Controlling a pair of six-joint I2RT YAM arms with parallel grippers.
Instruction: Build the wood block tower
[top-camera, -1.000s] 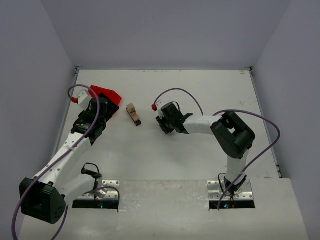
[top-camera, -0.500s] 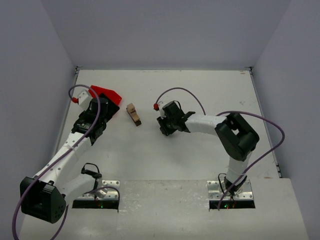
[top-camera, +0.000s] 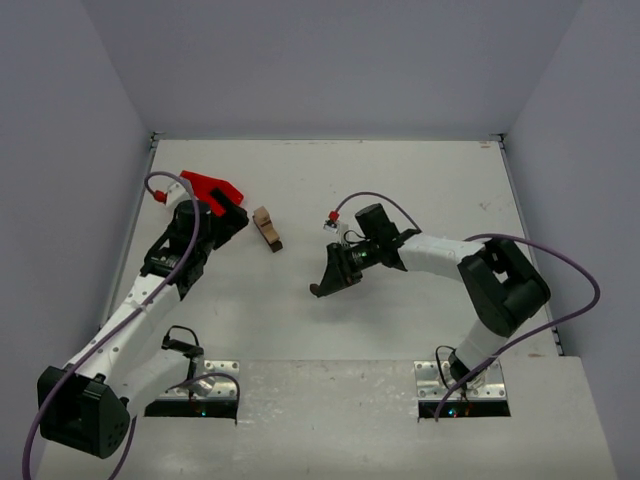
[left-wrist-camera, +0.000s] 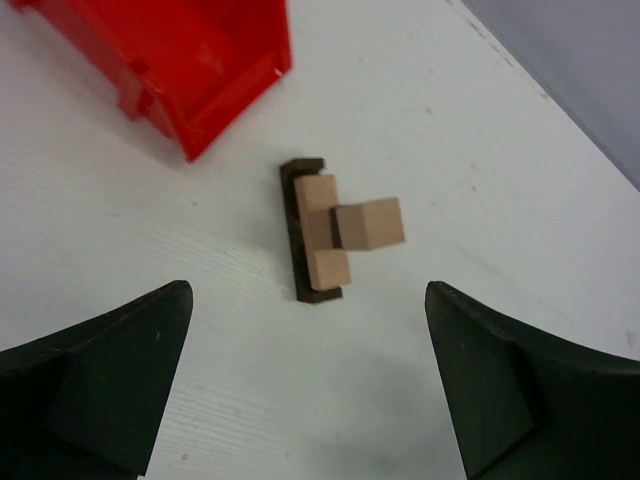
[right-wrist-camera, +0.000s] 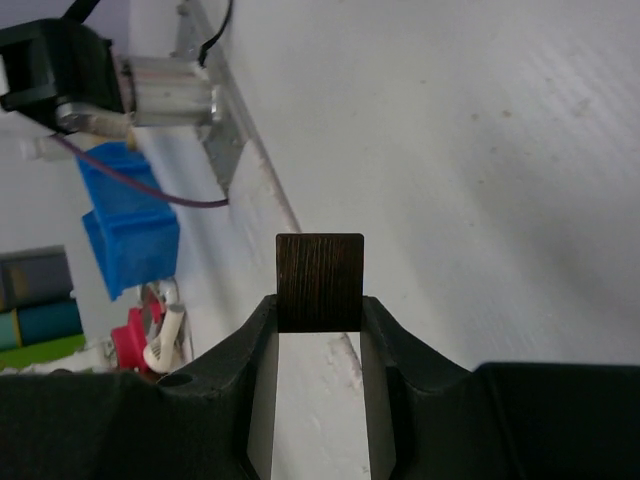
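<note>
Black right tool (right-wrist-camera: 320, 305) pinches a dark-brown wooden block (right-wrist-camera: 320, 278) between its fingertips, over the middle of the white counter (top-camera: 400, 190). Left tool (left-wrist-camera: 306, 296) hangs spread wide above the wood block tower (left-wrist-camera: 325, 235), a low tan-and-brown stack near the red bin (left-wrist-camera: 232, 105), not touching it.

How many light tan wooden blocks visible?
3, on the dark brown wooden base: one end block, the opposite end block, and a cube sticking out mid-stack. Others may be hidden.
</note>
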